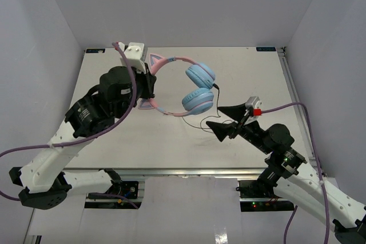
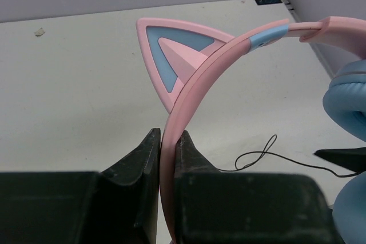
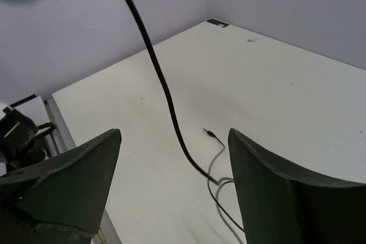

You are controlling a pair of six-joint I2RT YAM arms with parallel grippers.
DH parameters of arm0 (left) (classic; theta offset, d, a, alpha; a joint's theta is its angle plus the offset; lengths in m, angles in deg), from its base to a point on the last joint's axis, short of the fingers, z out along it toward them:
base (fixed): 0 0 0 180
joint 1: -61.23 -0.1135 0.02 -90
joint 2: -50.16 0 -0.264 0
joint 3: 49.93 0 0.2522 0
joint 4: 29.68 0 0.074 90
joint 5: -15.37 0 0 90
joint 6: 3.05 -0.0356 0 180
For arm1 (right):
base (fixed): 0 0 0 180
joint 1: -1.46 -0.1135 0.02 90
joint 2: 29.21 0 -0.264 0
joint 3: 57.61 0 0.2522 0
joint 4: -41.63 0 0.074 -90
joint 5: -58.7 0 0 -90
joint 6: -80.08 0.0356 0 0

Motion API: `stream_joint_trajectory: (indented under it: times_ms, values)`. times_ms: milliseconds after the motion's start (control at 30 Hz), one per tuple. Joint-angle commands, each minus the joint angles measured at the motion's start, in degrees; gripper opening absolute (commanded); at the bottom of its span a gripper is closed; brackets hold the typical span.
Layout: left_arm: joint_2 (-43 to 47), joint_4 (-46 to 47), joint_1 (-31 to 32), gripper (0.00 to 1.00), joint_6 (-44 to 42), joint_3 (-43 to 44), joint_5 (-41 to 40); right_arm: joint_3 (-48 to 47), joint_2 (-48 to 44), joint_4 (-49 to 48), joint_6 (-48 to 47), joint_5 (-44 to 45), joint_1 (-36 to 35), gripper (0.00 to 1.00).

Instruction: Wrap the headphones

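1. Grip steady with left end effector (image 2: 167, 138), clenched on pink headband (image 2: 229, 55) of headphones (image 1: 191, 87), raised over the bench (image 1: 257, 72)
2. Centre dangling black cord (image 3: 160, 78) between spread fingers of right end effector (image 3: 174, 135), then pinch
3. Wind round headband under light tension, avoiding snags

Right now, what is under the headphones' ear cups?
The black cord hangs from the ear cups down to the table, slack looping there. Directly beneath, the cups cover the table.

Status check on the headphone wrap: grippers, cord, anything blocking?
Left gripper shut on the headband, headphones lifted off the table. Right gripper open, cord hanging between the jaws, ungripped. Cord unwrapped, loose end on the table. Nothing in the way.
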Motion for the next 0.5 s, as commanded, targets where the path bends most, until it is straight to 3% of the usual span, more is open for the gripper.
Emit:
stream_joint_trajectory:
  times_ms: [0, 167, 467]
  values:
    - [3.03, 2.41, 0.13, 0.00, 3.79, 1.61, -0.75, 7.18, 0.92, -22.79, -1.36, -11.12, -0.19, 0.81]
    - [5.31, 4.21, 0.04, 0.00, 4.95, -0.32, 2.23, 8.41, 8.97, -30.40, -0.98, -14.25, -0.37, 0.78]
    - [8.40, 4.91, 0.10, 0.00, 7.09, 0.29, 9.50, 15.36, 14.73, -43.22, 0.35, -14.25, -0.34, 0.51]
